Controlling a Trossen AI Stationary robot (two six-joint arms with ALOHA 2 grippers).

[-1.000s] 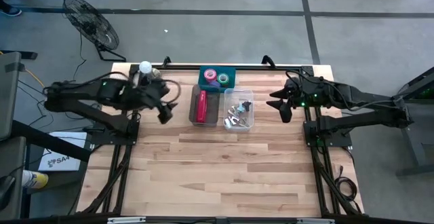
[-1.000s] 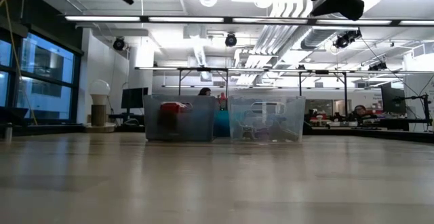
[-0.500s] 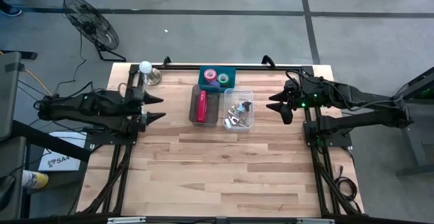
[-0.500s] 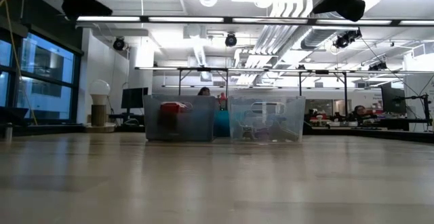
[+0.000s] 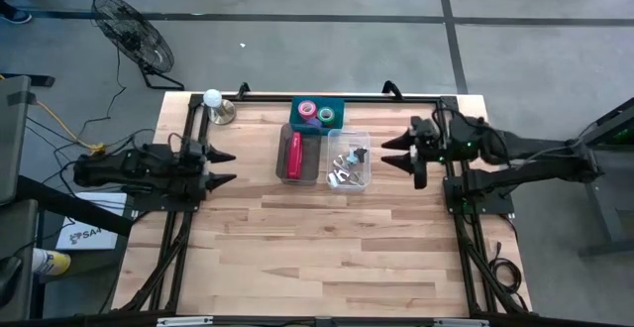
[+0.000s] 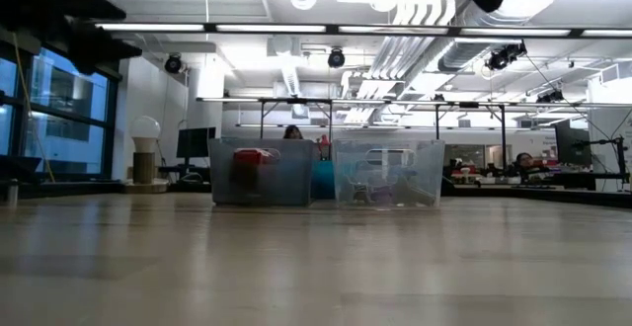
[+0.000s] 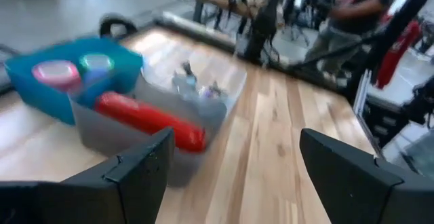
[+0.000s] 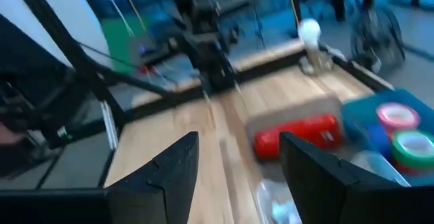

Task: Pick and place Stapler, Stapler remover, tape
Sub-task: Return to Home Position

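Observation:
The red stapler lies lengthwise in the left clear bin, also visible in the left wrist view and the right wrist view. Small metal staple removers lie in the right clear bin. Pink and green tape rolls sit in a teal tray behind the bins. My left gripper hovers open left of the stapler bin, fingers level and pointing at it. My right gripper hovers open right of the remover bin.
A lamp with a white globe stands at the table's far left corner. The two bins sit side by side at the far middle. Bare wood covers the near half. A fan stands on the floor beyond.
My left arm has drawn back from the stapler bin toward the table's left edge and sunk lower, its fingers turning from pointing down to level, pointing right. My right gripper has tipped its fingers up to level, pointing left at the bins, and reached slightly toward them.

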